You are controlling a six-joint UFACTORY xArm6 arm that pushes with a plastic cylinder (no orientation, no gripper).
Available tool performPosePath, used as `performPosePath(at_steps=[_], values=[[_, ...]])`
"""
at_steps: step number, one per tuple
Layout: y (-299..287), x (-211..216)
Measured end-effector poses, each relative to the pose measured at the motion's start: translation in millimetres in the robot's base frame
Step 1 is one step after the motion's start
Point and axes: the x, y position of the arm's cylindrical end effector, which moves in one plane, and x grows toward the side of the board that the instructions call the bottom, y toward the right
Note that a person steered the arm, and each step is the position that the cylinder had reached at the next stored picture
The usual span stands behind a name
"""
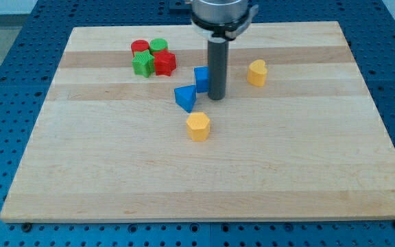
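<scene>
My tip [216, 97] rests on the wooden board [204, 171] just right of a blue cube [201, 78], touching it or nearly so. A blue triangular block [185, 97] lies down and to the left of the tip, close to the cube. Below them sits a yellow hexagonal block [198, 126]. To the tip's right, a yellow heart-like block [256, 72] stands apart.
A tight cluster sits at the upper left: a red cylinder [140, 47], a green cylinder [158, 46], a green star block [142, 64] and a red star-like block [164, 63]. The board's edges drop to a blue perforated table [5, 103].
</scene>
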Motion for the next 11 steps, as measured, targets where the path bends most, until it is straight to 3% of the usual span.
performPosePath(at_steps=[1,3,4,6,9,11], values=[[-38.0,-13.1],[-50.4,-78.1],[-50.5,-82.6],[-43.9,1.3],[-15.5,-65.4],[16.2,-75.1]])
